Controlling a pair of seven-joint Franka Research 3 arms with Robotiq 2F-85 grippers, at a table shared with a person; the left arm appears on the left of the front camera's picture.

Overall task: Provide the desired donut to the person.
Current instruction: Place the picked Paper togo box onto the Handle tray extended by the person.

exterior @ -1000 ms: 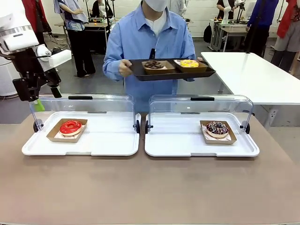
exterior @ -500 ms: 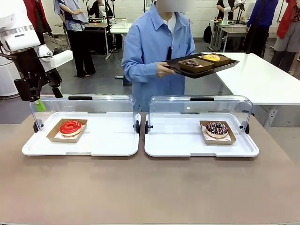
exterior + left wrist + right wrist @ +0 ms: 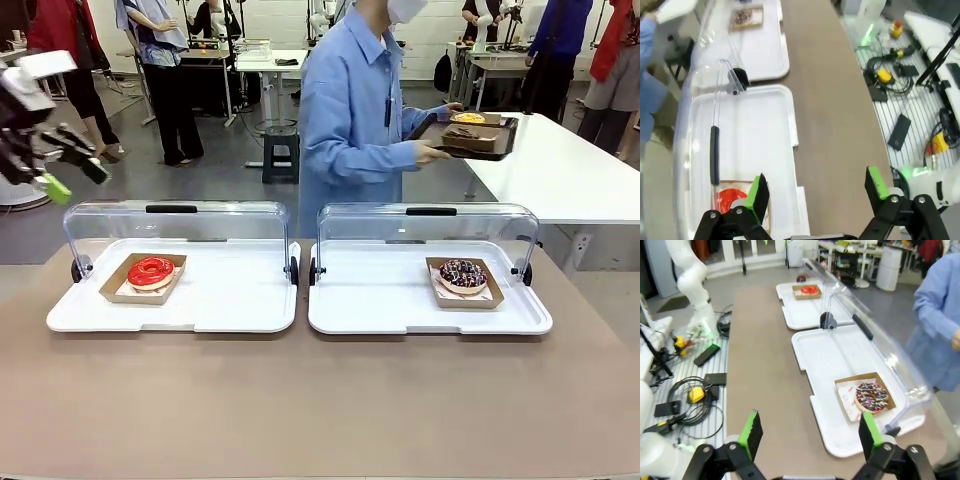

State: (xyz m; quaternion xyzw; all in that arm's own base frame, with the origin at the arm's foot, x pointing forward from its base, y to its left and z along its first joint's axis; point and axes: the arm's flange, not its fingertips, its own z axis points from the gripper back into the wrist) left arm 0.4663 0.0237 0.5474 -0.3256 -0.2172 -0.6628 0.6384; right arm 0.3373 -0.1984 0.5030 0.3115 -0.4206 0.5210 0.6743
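A red-glazed donut (image 3: 151,270) lies in a paper tray inside the left white display tray (image 3: 230,305). A chocolate donut with sprinkles (image 3: 463,273) lies in the right display tray (image 3: 380,300). Nothing shows which one is desired. The person (image 3: 355,110) in a light blue shirt stands turned to the right, holding a black tray (image 3: 478,138) with two more donuts. My left gripper (image 3: 75,178) hangs open, high at the far left, above the red donut (image 3: 730,198). My right gripper (image 3: 811,432) is open over the table, short of the sprinkled donut (image 3: 871,396).
Both display trays have clear lids (image 3: 175,225) standing open at the back. A white side table (image 3: 540,160) stands at the right, under the person's black tray. Bare brown tabletop (image 3: 320,400) stretches in front of the trays. Cables and tools (image 3: 690,390) lie on a metal platform beside the table.
The person has turned to the right and carried the black tray toward the white side table. My left arm has swung up and to the left. Both grippers stay open.
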